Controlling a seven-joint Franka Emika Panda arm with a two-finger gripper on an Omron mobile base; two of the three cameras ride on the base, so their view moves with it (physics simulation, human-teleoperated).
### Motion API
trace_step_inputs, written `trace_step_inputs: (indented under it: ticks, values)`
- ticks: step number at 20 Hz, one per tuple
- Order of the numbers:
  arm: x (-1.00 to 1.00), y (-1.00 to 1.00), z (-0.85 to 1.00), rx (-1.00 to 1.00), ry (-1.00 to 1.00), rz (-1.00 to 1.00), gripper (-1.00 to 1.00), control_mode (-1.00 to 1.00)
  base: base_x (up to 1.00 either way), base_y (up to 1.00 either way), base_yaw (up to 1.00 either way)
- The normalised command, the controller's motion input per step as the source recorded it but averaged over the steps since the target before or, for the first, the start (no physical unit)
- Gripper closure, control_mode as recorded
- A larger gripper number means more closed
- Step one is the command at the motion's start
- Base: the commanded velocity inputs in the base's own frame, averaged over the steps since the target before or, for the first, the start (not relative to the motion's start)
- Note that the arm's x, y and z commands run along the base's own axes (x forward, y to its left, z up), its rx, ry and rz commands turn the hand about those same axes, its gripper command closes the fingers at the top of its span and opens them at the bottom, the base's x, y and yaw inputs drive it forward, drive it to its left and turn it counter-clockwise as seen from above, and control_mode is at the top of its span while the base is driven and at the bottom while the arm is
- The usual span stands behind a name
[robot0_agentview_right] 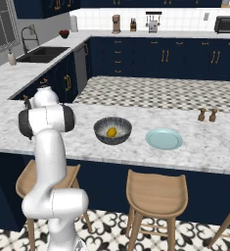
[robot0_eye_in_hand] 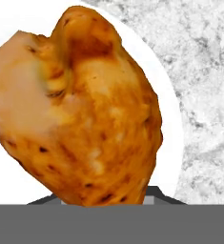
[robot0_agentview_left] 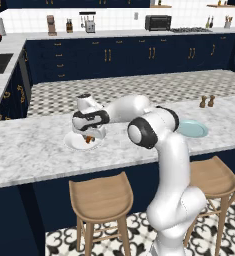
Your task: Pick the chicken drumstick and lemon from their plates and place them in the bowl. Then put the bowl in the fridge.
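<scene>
Found the white plate [robot0_agentview_left: 75, 143] far left on the counter [robot0_agentview_left: 34, 150]. Found the claw [robot0_agentview_left: 89, 136] low over that plate, pointing straight down. Found the drumstick [robot0_agentview_left: 91, 139] right under the claw, in between its fingers, over the plate's middle. Looked so near in the hand view that it covered most of the plate. Ran with its long side from the top of that view down to the bottom, fat end up top and thin end down by the finger tips. Could not tell if the fingers pressed on the meat or stood a bit apart from it. Could not tell either if the meat lay on the plate or hung just above it.

Found the bowl [robot0_agentview_right: 112, 130] next, to the right of the arm on the same counter. Held the lemon [robot0_agentview_right: 111, 132] inside already, near the middle. Found the blue-green plate [robot0_agentview_right: 164, 138] just right of the bowl, with no food on it. Found two small brown shakers [robot0_agentview_right: 207, 115] further right and further back.

Seemed to call for a squeeze, a lift, and then a swing to the right to reach the bowl. Seemed best to drop the meat beside the lemon, not on top of it.
</scene>
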Motion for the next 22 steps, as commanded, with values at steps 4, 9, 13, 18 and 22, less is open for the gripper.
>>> trace_step_inputs:
  ticks: [4,9,13,18,22]
  values:
    - [-0.73,-1.0,0.72,0.2,-0.03,0.0,1.0,-1.0,0.0,0.0,0.0]
    - [-0.43,-1.0,0.53,0.18,-0.01,0.0,1.0,-1.0,0.0,0.0,0.0]
    - [-0.07,-1.0,0.33,0.06,-0.03,0.0,1.0,-1.0,0.0,0.0,0.0]
    - [0.13,-1.0,0.25,0.0,0.0,0.0,1.0,-1.0,0.0,0.0,0.0]
    - [0.43,-0.97,0.03,0.0,0.05,0.02,1.0,-1.0,0.0,0.0,0.0]
